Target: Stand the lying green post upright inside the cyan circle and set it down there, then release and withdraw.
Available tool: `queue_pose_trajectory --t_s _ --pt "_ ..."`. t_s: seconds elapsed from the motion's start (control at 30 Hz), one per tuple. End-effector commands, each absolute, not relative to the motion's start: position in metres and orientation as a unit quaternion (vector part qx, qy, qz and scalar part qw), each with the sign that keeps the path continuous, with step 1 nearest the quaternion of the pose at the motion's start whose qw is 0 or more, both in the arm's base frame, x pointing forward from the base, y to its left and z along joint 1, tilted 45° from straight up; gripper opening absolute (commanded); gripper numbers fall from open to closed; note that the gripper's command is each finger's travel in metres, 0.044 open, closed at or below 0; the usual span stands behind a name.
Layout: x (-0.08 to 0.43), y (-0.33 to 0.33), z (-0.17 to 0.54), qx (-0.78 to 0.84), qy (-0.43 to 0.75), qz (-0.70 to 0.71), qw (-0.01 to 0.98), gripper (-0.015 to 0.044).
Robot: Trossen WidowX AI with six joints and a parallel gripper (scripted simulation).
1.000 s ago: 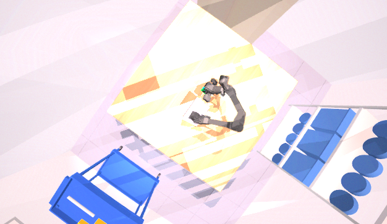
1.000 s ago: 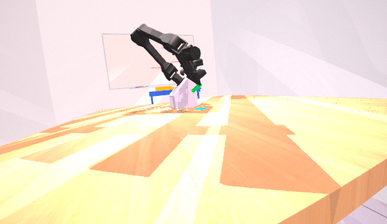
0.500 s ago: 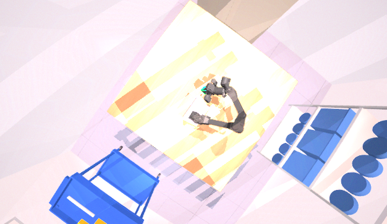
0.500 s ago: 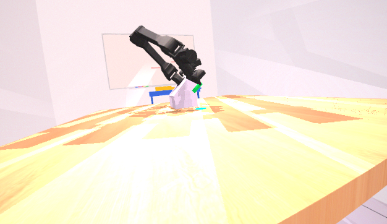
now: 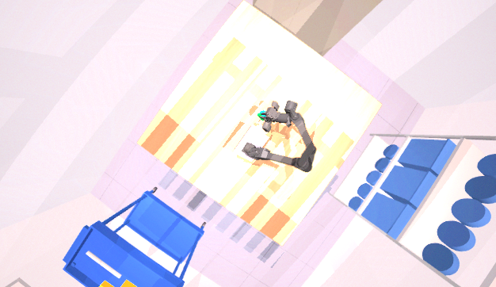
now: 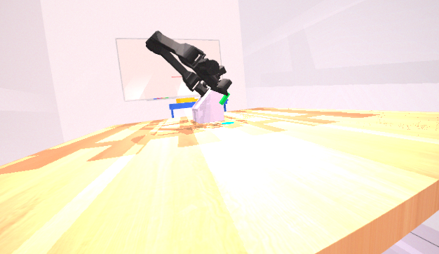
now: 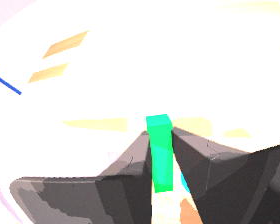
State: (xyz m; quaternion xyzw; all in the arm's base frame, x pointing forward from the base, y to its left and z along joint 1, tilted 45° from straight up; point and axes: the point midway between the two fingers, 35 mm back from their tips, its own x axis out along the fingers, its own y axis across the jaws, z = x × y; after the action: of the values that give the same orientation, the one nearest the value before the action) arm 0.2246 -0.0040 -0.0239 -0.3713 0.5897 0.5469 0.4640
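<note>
gripper (image 7: 161, 163) is clamped on the green post (image 6: 224, 98), held tilted above the table (image 6: 315, 175); cyan circle (image 6: 228, 123) sits just below; pale block (image 6: 207, 109) crowds right beside it

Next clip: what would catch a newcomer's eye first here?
The dark grey robot arm bent over the far part of the pale wooden table, its gripper shut on a small bright green post held tilted above the tabletop. Just below it, a flat cyan circle lies on the wood beside a pale lilac block. From the top view, blue crates and shelves of blue cylinders frame the table.
</note>
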Motion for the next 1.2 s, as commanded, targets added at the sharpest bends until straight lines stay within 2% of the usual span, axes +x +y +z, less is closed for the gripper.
queue_pose_trajectory --t_s 0.0,1.17 --pt "0.226 -0.004 -0.022 -0.366 0.576 0.554 0.477 0.0023" --pt "0.233 -0.007 -0.012 -0.331 0.480 0.591 0.558 0.0023"
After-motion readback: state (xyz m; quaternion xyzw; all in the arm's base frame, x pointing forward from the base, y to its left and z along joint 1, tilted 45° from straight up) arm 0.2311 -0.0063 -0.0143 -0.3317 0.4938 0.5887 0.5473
